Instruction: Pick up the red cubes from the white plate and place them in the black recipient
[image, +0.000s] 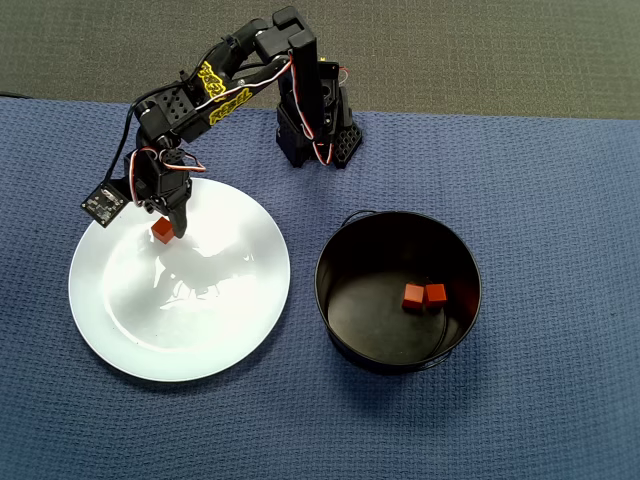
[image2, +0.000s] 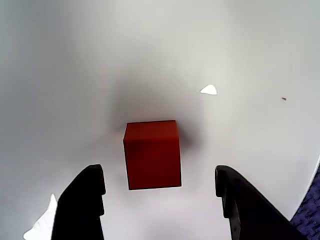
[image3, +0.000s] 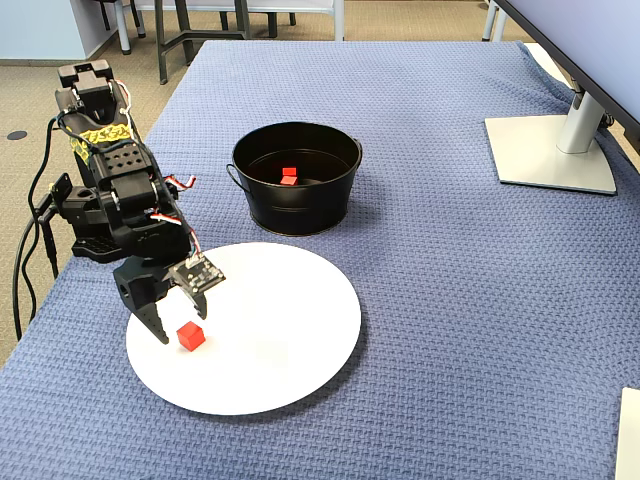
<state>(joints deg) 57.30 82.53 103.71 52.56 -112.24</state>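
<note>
I am holding my fingers (image2: 82, 200) spread open, straddling the last red cube (image2: 152, 154) near the white plate (image: 230, 330) rim (two cubes (image: 424, 295) are sitting inside the black recipient (image: 340, 330)). Closing off-centre is risking nudging it across that glossy plate.

1 red cube (image3: 190, 336) lies on the white plate (image3: 290, 340); 2 in the black recipient (image3: 296, 178).

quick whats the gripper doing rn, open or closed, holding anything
Gripper: open, holding nothing; its fingers straddle the red cube on the white plate with gaps on both sides.
</note>
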